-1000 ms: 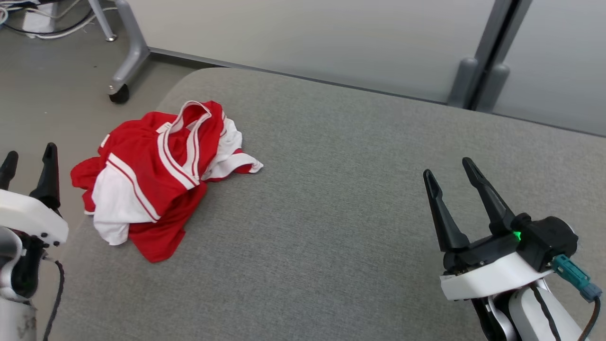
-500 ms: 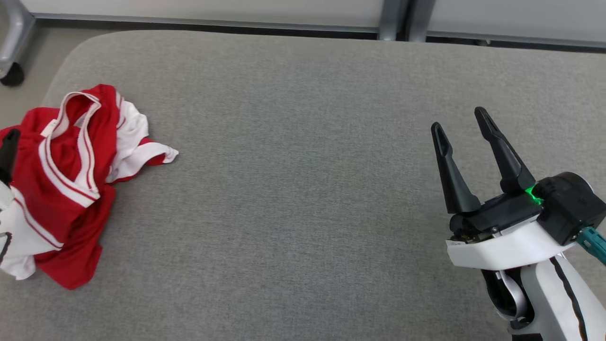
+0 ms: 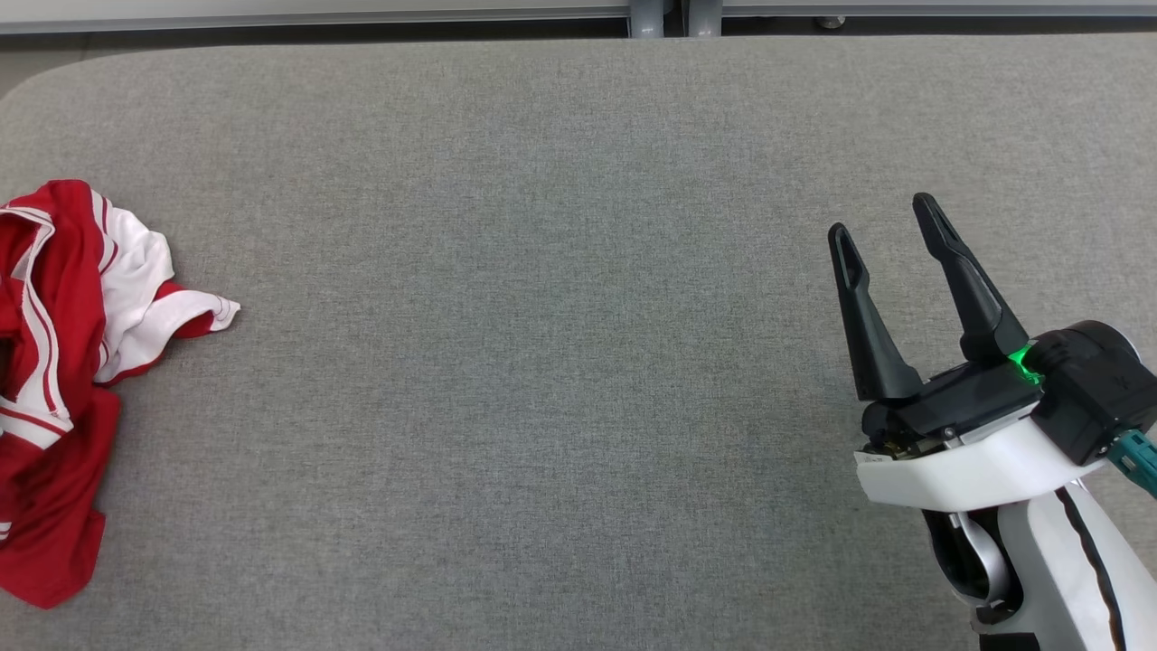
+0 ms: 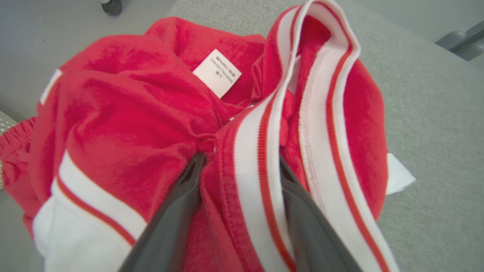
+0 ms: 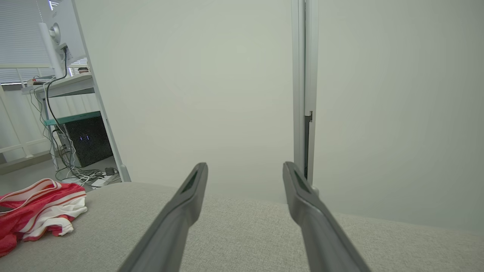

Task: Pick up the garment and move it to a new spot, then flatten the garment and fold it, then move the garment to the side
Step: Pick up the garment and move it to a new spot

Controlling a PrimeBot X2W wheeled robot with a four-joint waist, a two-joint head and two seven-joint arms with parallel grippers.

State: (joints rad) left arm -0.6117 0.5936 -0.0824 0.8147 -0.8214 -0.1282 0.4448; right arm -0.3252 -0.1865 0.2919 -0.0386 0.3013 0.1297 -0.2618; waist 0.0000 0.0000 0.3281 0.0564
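The garment (image 3: 54,362) is a crumpled red jersey with white panels and striped trim, heaped at the left end of the grey padded table (image 3: 542,362). In the left wrist view my left gripper (image 4: 242,160) presses down into the garment (image 4: 132,113). Its jaws stand wide apart, with the white-and-red striped band and a red fold between the fingers (image 4: 189,189). My right gripper (image 3: 882,217) hovers open and empty over the right side of the table, far from the cloth. The right wrist view has the right gripper (image 5: 245,166) and the garment (image 5: 38,211) at its lower left.
A pale wall with a grey post (image 5: 304,94) runs behind the table's far edge. A desk with a monitor and cables (image 5: 68,87) stands beyond the left end. A caster wheel (image 4: 111,5) sits on the floor near the garment's corner.
The head camera has swung right, so the garment has slid to that view's left edge and the left gripper has left it. The right gripper has moved sideways.
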